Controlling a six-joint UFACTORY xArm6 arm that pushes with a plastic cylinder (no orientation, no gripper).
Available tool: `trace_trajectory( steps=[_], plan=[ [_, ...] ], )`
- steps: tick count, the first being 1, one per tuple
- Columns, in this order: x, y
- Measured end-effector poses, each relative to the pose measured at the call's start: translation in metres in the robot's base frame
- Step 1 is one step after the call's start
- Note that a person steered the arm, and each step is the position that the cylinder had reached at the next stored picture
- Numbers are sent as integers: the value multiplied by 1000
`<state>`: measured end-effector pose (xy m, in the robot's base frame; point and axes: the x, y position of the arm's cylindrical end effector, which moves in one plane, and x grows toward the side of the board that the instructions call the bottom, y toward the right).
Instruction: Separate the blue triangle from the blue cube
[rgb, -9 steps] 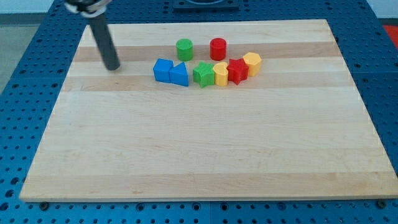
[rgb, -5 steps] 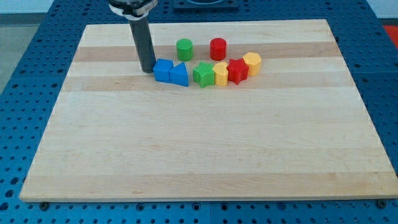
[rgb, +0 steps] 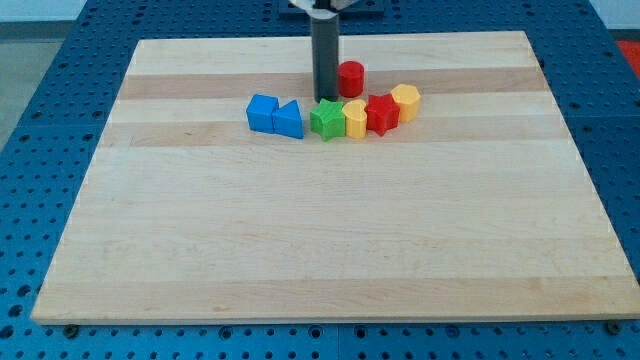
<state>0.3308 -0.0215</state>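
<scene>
The blue cube (rgb: 262, 112) and the blue triangle (rgb: 289, 120) lie side by side and touching, left of the board's top centre, with the cube on the left. My tip (rgb: 325, 99) stands to the upper right of the triangle, apart from both blue blocks. It is just above the green block (rgb: 326, 120) and just left of the red cylinder (rgb: 351, 77).
A row runs right from the triangle: the green block, a yellow block (rgb: 356, 119), a red block (rgb: 382, 113) and a yellow block (rgb: 406, 101). No green cylinder shows; the rod may hide it. The wooden board (rgb: 300, 240) lies on a blue perforated table.
My tip has swept right from the board's top left, past the blue cube's left side, to above the green block. The green cylinder has dropped out of sight. The blue blocks have not moved.
</scene>
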Motion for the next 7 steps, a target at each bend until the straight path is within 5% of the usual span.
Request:
trace_trajectory(
  steps=[2,7],
  plan=[
    [73,-55],
    [68,-125]
  ],
)
